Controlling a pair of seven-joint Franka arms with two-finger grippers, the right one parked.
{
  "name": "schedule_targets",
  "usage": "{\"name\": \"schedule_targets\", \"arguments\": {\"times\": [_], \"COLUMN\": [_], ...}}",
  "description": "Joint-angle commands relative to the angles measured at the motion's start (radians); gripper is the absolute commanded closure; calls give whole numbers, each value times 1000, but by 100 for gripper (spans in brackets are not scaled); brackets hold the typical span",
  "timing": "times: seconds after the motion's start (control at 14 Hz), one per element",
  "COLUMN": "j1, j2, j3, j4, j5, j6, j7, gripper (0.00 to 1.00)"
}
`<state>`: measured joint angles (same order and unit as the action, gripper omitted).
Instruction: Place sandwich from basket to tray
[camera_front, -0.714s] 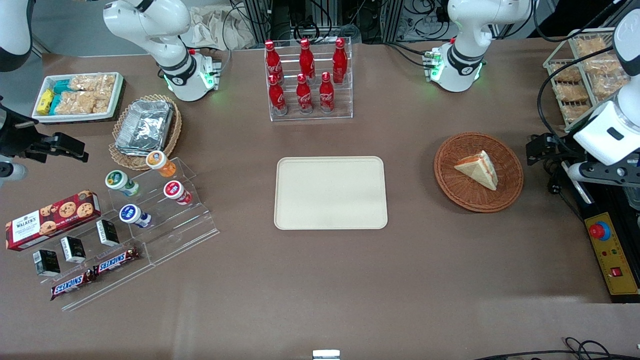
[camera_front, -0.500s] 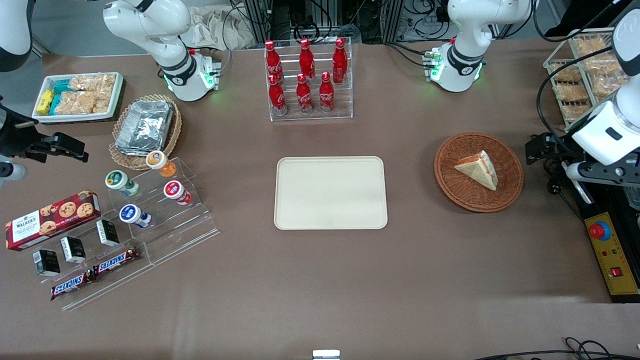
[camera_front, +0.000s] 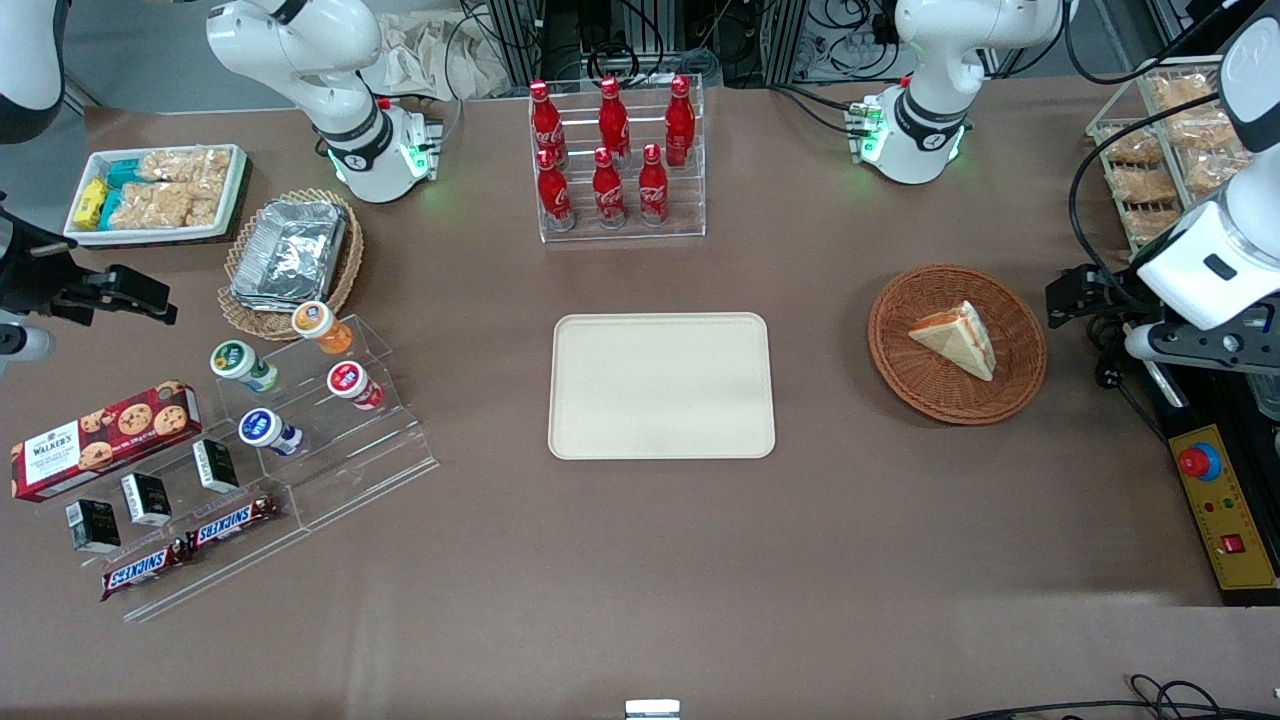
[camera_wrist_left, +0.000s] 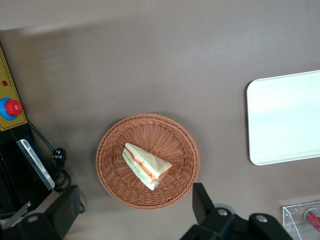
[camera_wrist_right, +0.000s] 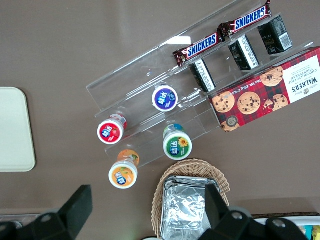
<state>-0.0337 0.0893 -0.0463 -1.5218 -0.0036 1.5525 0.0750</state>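
The sandwich, a pale bread wedge with orange and green filling, lies in the round reddish-brown wicker basket. The cream tray lies bare mid-table, beside the basket toward the parked arm's end. My left gripper hangs above the table beside the basket, toward the working arm's end, open and empty. In the left wrist view the sandwich sits in the basket, with the gripper apart from both, its black fingers spread wide. The tray's edge shows there too.
A clear rack of red cola bottles stands farther from the camera than the tray. A yellow control box and a wire rack of bagged snacks are at the working arm's end. A stepped acrylic stand is at the parked arm's end.
My left arm and gripper have drifted slightly toward the basket. The sandwich, basket and tray have not moved.
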Motion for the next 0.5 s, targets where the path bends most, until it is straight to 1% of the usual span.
{"name": "schedule_targets", "arguments": {"times": [0.0,0.14,0.29,0.43], "j1": [-6,-6,-6,-6], "j2": [-6,-13,-17,-52], "j3": [5,5,5,3], "j4": [17,15,9,-38], "j5": [-10,-13,-13,-13], "j6": [-69,-87,-123,-135], "j7": [-1,-7,-50,-95], "gripper": [0,0,0,0]}}
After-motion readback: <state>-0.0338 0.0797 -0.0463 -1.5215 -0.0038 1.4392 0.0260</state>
